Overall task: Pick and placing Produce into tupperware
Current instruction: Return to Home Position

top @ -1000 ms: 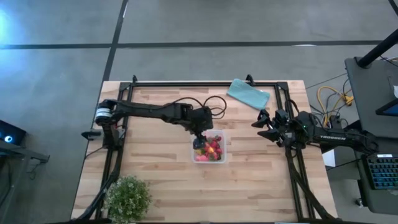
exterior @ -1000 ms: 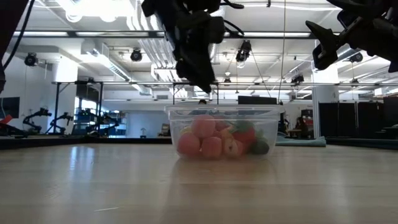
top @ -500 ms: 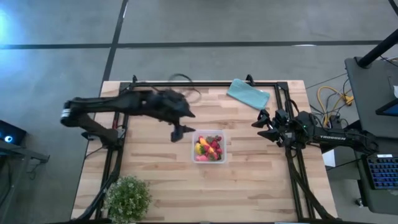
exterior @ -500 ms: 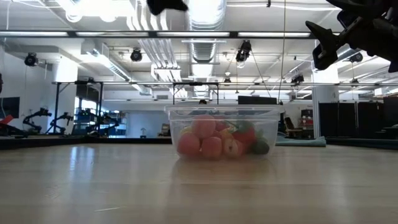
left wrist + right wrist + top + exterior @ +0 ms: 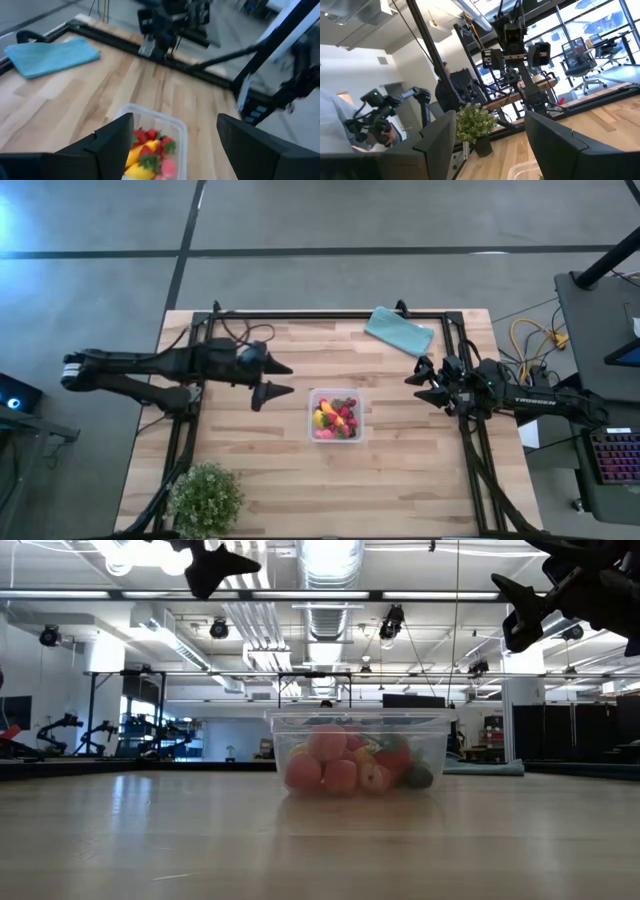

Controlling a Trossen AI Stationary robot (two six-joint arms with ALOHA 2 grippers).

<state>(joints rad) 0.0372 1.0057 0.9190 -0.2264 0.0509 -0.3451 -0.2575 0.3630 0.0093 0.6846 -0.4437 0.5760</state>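
Note:
The clear tupperware (image 5: 338, 417) stands on its base at the middle of the table, with the produce (image 5: 334, 418) heaped inside: red and pink strawberry-like pieces and yellow ones (image 5: 345, 768) (image 5: 147, 155). My left gripper (image 5: 274, 378) hangs open above the table, left of the box, its fingers pointing toward it with nothing between them. At the table's right edge my right gripper (image 5: 420, 383) stands open and raised, also holding nothing.
A folded teal cloth (image 5: 400, 332) lies at the far right of the table. A leafy green plant (image 5: 206, 498) stands at the near left corner. Black frame rails (image 5: 330, 314) run along the far, left and right sides. People stand beyond the table's left side (image 5: 350, 125).
My left gripper has risen from over the tupperware and drawn back toward the table's left edge, tipping up from pointing steeply down to nearly level. It carries nothing. The produce stays in the box.

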